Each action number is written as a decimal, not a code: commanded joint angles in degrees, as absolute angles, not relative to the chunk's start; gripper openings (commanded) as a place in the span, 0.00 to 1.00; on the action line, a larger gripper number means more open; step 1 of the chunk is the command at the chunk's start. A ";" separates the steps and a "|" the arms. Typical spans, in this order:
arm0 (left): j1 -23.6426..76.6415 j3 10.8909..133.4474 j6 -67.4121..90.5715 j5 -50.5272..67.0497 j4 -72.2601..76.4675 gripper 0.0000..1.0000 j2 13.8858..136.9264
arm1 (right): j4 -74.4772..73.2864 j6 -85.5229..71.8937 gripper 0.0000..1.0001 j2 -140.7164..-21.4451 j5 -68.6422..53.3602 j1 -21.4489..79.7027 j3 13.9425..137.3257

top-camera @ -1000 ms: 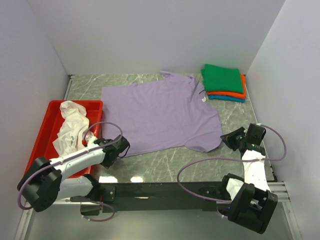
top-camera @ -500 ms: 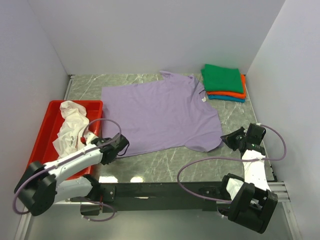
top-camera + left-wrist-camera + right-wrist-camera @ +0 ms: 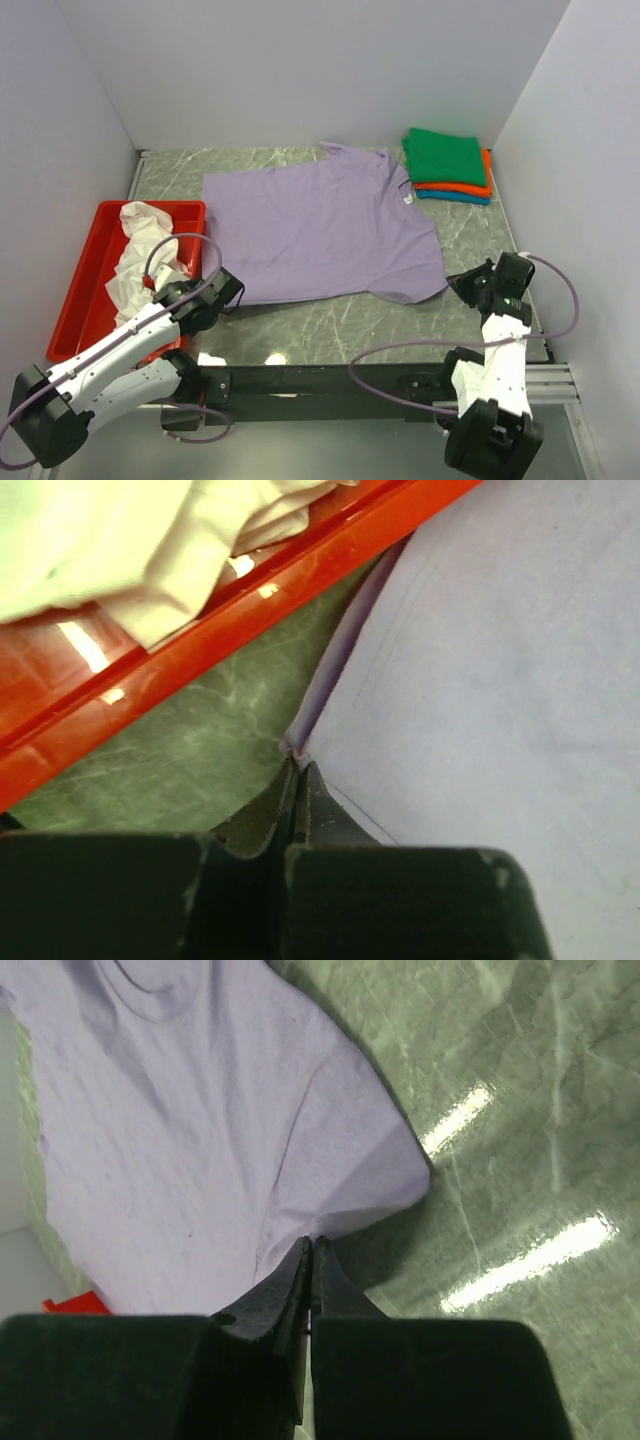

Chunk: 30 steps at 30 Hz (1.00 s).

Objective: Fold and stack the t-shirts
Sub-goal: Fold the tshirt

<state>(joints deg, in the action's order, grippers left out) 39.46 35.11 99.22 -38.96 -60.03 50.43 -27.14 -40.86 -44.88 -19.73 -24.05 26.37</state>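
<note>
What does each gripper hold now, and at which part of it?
Both pinch the lavender t-shirt: the left gripper at a corner of its bottom hem, the right gripper at the edge of a sleeve.

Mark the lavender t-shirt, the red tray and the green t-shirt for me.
lavender t-shirt (image 3: pixel 320 230): top external view, middle of its spread-out body.
red tray (image 3: pixel 85 290): top external view, bare floor left of the white cloth.
green t-shirt (image 3: pixel 447 157): top external view, centre of the folded stack's top layer.

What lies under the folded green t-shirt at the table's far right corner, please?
Under the green t-shirt sits a folded orange t-shirt, then a teal t-shirt. Only their edges show; the rest is covered.
</note>
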 commanded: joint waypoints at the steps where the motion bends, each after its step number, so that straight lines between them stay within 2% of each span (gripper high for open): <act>1: 39.64 37.18 98.44 -41.13 -63.89 0.00 49.13 | -31.02 -41.66 0.00 -39.66 -15.73 -24.52 30.32; 8: 39.11 39.37 90.89 -43.33 -56.26 0.00 52.45 | -23.30 -44.73 0.00 -45.17 -23.72 -24.26 31.37; 14: 31.58 44.99 80.35 -40.70 -47.22 0.00 61.51 | -18.99 -47.37 0.00 -53.95 -20.49 -18.22 39.54; 19: 22.70 48.77 71.29 -35.61 -39.03 0.00 67.93 | -17.41 -48.16 0.00 -65.98 -11.69 -8.80 50.00; 24: 17.67 54.21 68.03 -34.02 -36.48 0.00 76.72 | -14.76 -47.99 0.00 -82.22 -14.49 -6.60 60.34; 30: 13.54 57.48 66.89 -31.73 -35.42 0.00 83.14 | -15.82 -46.23 0.00 -94.03 -18.98 -6.15 71.61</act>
